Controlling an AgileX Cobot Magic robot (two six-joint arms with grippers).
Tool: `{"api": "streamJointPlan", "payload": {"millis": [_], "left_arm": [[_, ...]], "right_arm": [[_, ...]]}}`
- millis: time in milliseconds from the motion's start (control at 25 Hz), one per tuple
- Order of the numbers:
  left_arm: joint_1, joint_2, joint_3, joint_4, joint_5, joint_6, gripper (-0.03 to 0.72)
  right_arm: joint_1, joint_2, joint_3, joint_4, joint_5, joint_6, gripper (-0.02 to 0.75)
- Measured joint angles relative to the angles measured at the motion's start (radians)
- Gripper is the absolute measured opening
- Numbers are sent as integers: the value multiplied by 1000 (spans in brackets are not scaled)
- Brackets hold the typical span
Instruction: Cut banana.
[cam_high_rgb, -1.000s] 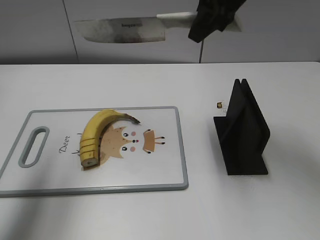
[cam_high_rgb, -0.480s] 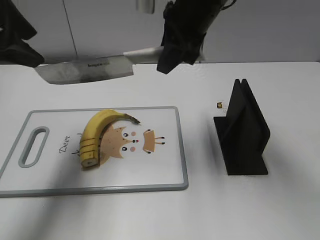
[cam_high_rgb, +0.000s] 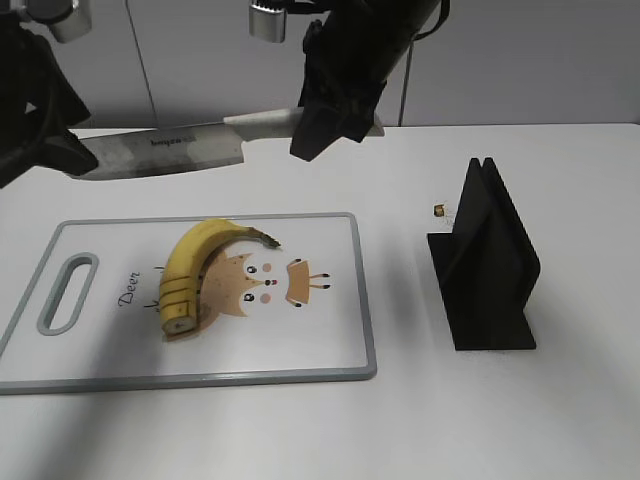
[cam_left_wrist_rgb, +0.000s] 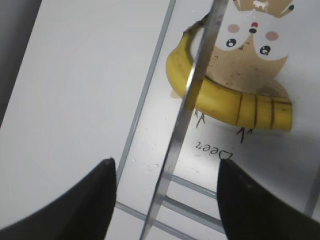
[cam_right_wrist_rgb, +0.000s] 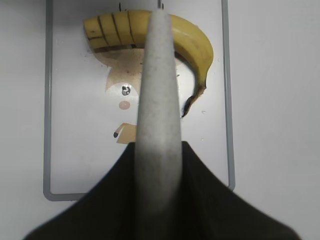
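The yellow banana (cam_high_rgb: 195, 268) lies on the white cutting board (cam_high_rgb: 310, 340), dark stem tip toward the deer print, its blunt near end cut into several rounds. It also shows in the left wrist view (cam_left_wrist_rgb: 225, 102) and the right wrist view (cam_right_wrist_rgb: 187, 37). My right gripper (cam_high_rgb: 335, 100) is shut on the pale handle (cam_right_wrist_rgb: 157, 115) of a knife, held in the air above and behind the board. The blade (cam_high_rgb: 165, 152) points left; its edge (cam_left_wrist_rgb: 187, 107) crosses the left wrist view. My left gripper (cam_left_wrist_rgb: 165, 192) is open and empty, its fingers either side of the blade's line.
A black knife stand (cam_high_rgb: 485, 265) sits on the white table right of the board. A small brown object (cam_high_rgb: 439, 210) lies just behind it. The board has a grey rim and a handle slot (cam_high_rgb: 66, 293) at its left end.
The right arm has brought the knife down and to the left, from high over the table to just behind the board. The left arm has come into view at the upper left.
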Motion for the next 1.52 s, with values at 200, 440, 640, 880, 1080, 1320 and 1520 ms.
{"api": "streamJointPlan", "payload": {"millis": [200,440,640,880,1080,1320,1520], "left_arm": [[0,41,-1,15,-2,0,606],[0,49,-1,17,-16,-10,431],[0,49,-1,25,-6,-6,72],[-7,49,-1,40,14,10,19],[-9,65,-1,51,21,14,18],[-38,116,1,96,4,-37,18],[-61,123,81,120,-92,-104,18]], "right_arm": [[0,6,-5,7,-2,0,162],[0,6,-7,19,-2,0,162],[0,6,-8,15,-2,-11,162],[0,6,-6,8,1,-33,162],[0,6,69,26,-39,-33,163],[0,6,180,37,-133,-47,163],[0,6,242,30,-200,-63,164]]}}
